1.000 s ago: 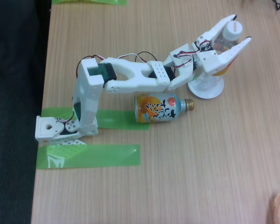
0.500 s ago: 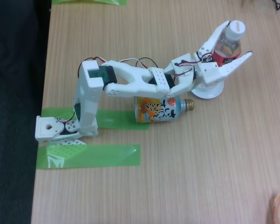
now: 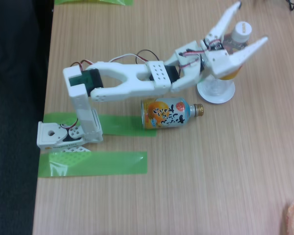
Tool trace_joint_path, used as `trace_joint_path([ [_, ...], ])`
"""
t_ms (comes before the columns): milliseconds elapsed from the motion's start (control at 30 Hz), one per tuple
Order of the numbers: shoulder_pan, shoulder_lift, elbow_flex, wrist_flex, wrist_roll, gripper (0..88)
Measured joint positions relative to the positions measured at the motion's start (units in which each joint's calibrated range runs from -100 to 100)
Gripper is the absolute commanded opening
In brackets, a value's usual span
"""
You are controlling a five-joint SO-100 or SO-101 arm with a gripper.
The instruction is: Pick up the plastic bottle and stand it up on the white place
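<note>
I have the gripper (image 3: 247, 27) spread wide around the plastic bottle (image 3: 233, 51), gripping nothing, so the bottle stands on its own on the white place (image 3: 215, 94) at the table's far right. The wrist hides its label, so I can't judge how centred it sits.

In the fixed view, a clear slim plastic bottle (image 3: 237, 41) with a white screw cap is being seen standing on a small round white plate (image 3: 216, 92) near the far right of the wooden table (image 3: 210, 171). It is being flanked by the wide-spread fingers of the white gripper (image 3: 251, 22), neither visibly touching it. A shorter orange and light-blue bottle (image 3: 169, 113) is lying just beside the plate.
</note>
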Motion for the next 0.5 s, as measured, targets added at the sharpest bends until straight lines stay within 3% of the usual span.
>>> trace_joint_path([
  [167, -0.75, -4.29, 0.0, 1.44, -0.11, 40.1],
  [500, -1.05, -22.05, 0.0, 18.18, -0.58, 40.1],
])
